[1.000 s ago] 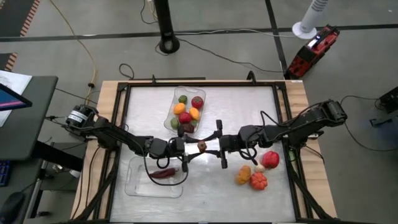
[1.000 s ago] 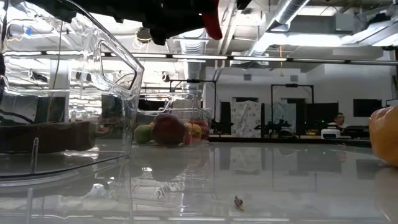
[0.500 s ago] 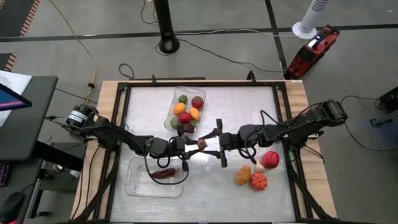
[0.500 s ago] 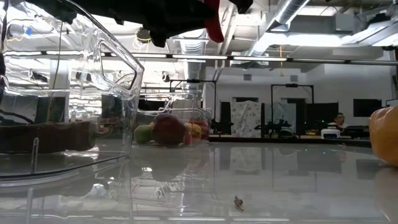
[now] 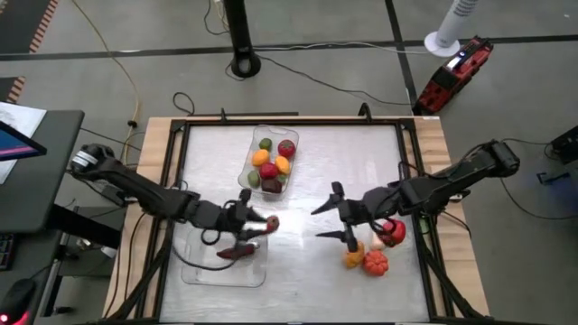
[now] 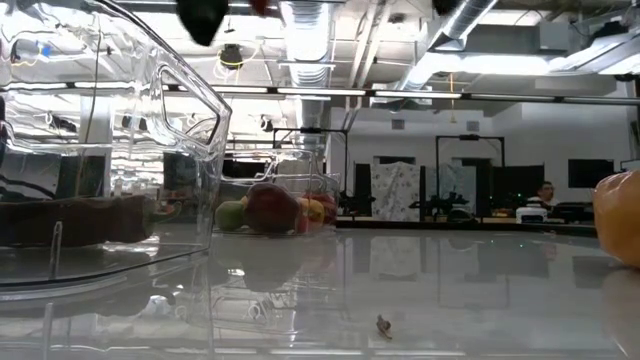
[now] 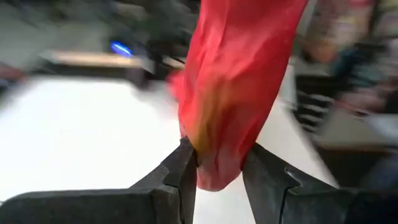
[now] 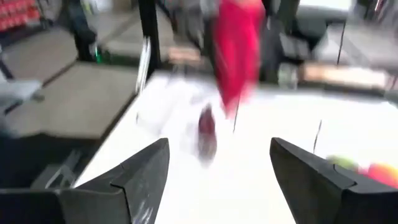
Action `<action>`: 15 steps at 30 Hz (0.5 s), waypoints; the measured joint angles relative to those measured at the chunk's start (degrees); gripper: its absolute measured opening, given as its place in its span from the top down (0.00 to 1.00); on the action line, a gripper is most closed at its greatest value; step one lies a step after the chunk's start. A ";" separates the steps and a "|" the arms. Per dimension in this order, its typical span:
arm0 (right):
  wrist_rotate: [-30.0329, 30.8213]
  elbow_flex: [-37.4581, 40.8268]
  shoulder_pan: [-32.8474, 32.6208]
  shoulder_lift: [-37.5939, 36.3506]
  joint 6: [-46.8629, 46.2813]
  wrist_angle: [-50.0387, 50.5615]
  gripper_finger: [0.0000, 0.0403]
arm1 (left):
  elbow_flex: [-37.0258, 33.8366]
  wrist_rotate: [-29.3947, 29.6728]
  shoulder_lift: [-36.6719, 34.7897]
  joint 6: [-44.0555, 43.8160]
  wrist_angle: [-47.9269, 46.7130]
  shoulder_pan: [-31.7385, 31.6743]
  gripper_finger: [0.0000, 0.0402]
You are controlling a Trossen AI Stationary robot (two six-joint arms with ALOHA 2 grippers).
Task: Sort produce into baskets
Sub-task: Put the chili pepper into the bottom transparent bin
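**Currently: red piece clamped in left jaws, near basket placement pending**

Presently, the left gripper [image 7: 217, 177] has its jaws clenched on a red produce piece [image 7: 233, 81], which stands out beyond the fingertips. In the high view this gripper [image 5: 262, 223] sits at the far right corner of the near basket [image 5: 194, 271], with the red piece [image 5: 270, 222] just outside the rim. One dark red item [image 5: 237, 252] lies in that basket.

The right gripper [image 5: 332, 222] has its jaws released and spread wide, holding nothing. It hangs above bare tabletop [image 5: 298, 262], well apart from the left gripper and beside the unsorted group: a red piece [image 5: 393, 231], an orange piece [image 5: 353, 255], a small white piece and a red-orange piece [image 5: 375, 263].

The far basket [image 5: 291, 135] holds a mixed cluster of green, orange, red and yellow pieces.

Step in hand, as judged: transport of the red piece to a basket. The next move calls for bringing the left gripper over the near basket's interior, lowering it, then releasing. The right gripper is positioned to pick from the unsorted group.
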State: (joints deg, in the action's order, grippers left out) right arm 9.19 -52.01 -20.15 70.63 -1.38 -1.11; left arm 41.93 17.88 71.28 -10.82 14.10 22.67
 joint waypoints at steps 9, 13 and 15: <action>6.96 0.04 -4.55 1.73 -15.12 20.61 0.24 | 0.00 -14.26 -2.93 -21.87 -21.85 7.64 0.76; 7.68 0.04 -6.83 3.93 -16.84 21.97 0.24 | -0.04 -10.22 -2.51 -27.93 -29.73 9.80 0.76; 7.41 0.02 -7.99 5.23 -18.05 23.63 0.24 | -0.04 -9.94 -2.53 -32.05 -31.85 10.72 0.76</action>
State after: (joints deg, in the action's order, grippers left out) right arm 16.60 -51.99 -28.14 75.86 -19.44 22.52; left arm 41.89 7.94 68.75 -42.87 -17.75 33.39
